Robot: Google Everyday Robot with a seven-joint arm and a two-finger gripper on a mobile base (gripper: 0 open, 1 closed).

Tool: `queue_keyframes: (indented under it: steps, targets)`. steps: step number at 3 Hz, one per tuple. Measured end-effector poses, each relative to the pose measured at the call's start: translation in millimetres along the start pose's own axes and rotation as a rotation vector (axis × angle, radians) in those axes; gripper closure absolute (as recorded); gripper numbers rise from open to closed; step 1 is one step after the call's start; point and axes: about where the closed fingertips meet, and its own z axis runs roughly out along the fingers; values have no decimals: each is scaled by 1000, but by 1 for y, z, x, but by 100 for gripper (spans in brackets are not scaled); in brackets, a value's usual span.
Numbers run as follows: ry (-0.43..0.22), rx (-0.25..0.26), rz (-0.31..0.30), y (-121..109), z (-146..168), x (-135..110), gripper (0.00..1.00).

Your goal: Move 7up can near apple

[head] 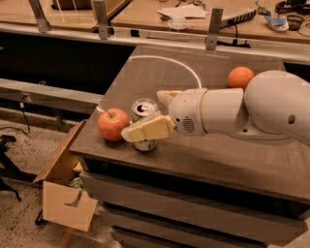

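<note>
The 7up can (144,109) stands upright near the front left corner of the grey table (208,155), its shiny top showing. The red apple (113,124) sits just left of it, a small gap apart. My gripper (143,116) reaches in from the right on a bulky white arm (242,111). Its two cream fingers are open with the can between them: one finger (147,130) crosses the front of the can, the other (165,95) lies behind it. The can's lower body is partly hidden by the front finger.
A plain orange fruit (240,77) sits at the back right of the table. A white arc (167,60) is marked on the tabletop. An open cardboard box (65,191) stands on the floor at the left. A cluttered bench (193,14) runs behind.
</note>
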Motion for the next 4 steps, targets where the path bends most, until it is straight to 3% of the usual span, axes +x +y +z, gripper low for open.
queue_keyframes:
  steps: [1,2,3,4]
  targets:
    - [-1,1,-57,0,-8,-6,0]
    - [63,105,-96,-23,-56,-5,0]
    - [154,285,-146,-61,-139,1,0]
    - [145,265,-146,-55,-129,-3,0]
